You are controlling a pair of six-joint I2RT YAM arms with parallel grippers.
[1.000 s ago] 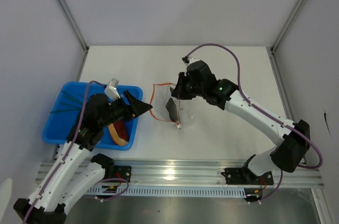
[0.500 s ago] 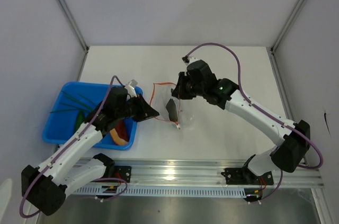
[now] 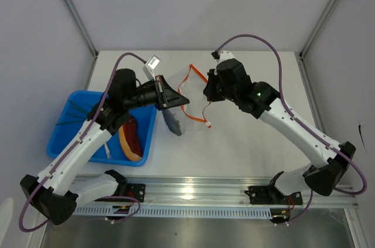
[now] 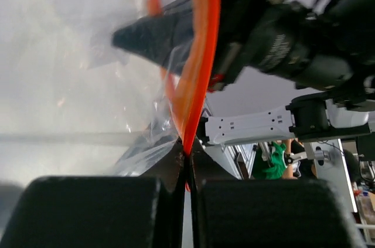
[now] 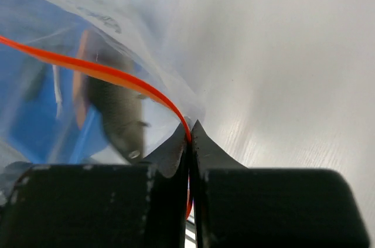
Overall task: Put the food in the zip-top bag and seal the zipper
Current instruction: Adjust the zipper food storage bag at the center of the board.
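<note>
You just shut your left pincer (image 3: 185,102) on the red-orange zipper strip (image 4: 203,48) of the clear plastic bag (image 5: 88,31); the right pincer (image 5: 189,135) pinched it too, both lifting it.

White table (image 3: 246,148), grey walls (image 3: 176,2), alu rail (image 3: 193,188) at front.

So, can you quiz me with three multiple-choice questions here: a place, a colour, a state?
1. Where is the meat slab? A in the blue tray; B on a plate; C held aloft.
2. What colour is the bag's zipper strip? A green; B red-orange; C white.
3. How is the left gripper? A open; B shut on the zipper strip; C shut on the meat slab.
Answers: 1 A, it lies in the tray; 2 B, orange in every view; 3 B, it pinches the strip.
</note>
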